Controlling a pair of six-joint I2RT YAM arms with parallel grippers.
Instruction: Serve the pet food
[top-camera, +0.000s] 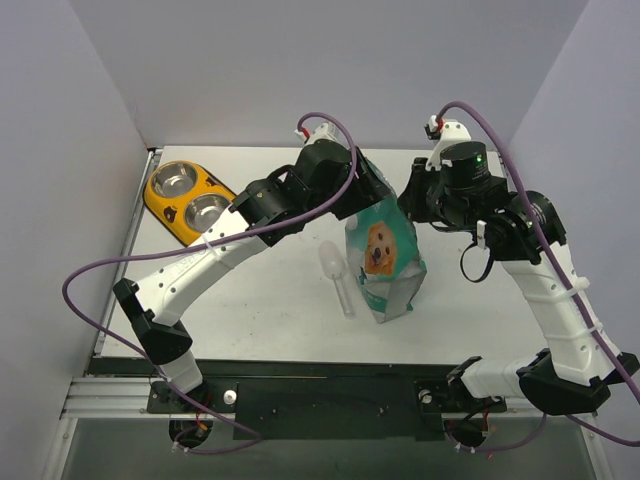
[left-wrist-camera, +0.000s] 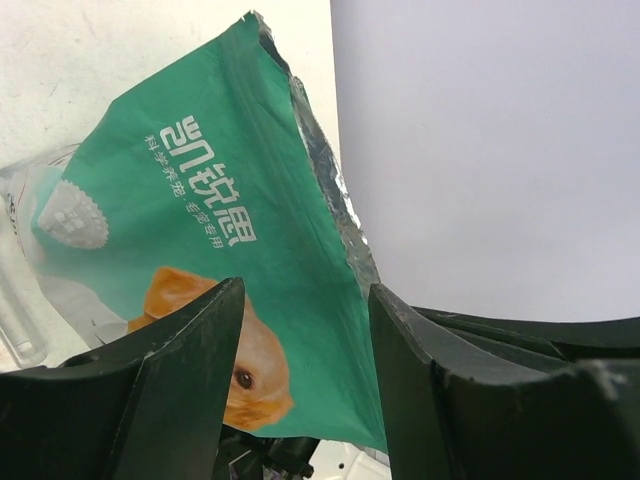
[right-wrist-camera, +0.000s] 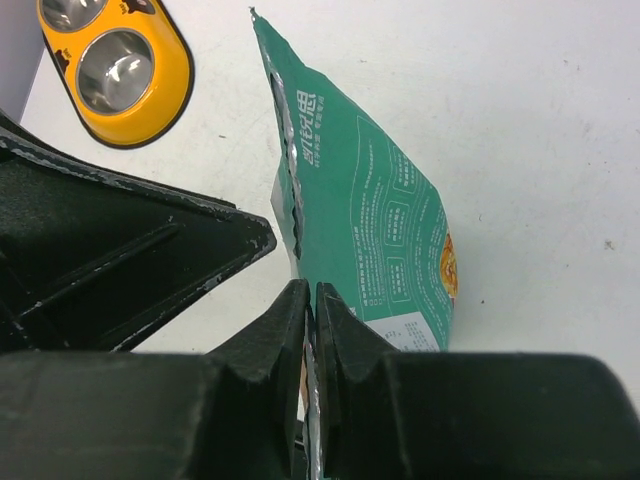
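Note:
The teal-and-white pouch (top-camera: 385, 262) with the golden retriever face stands upright mid-table. My right gripper (right-wrist-camera: 311, 290) is shut on the pouch's (right-wrist-camera: 370, 220) silver top edge, at its right side in the top view (top-camera: 408, 206). My left gripper (left-wrist-camera: 305, 292) is open at the pouch's (left-wrist-camera: 215, 190) upper left corner, fingers apart in front of its printed face; it also shows in the top view (top-camera: 362, 192). No kibble is visible; it is hidden inside the pouch.
A clear plastic scoop (top-camera: 336, 276) lies on the table just left of the pouch. The yellow double-bowl feeder (top-camera: 160, 200) with two steel bowls sits at the far left, and shows in the right wrist view (right-wrist-camera: 170, 90). White walls enclose the table.

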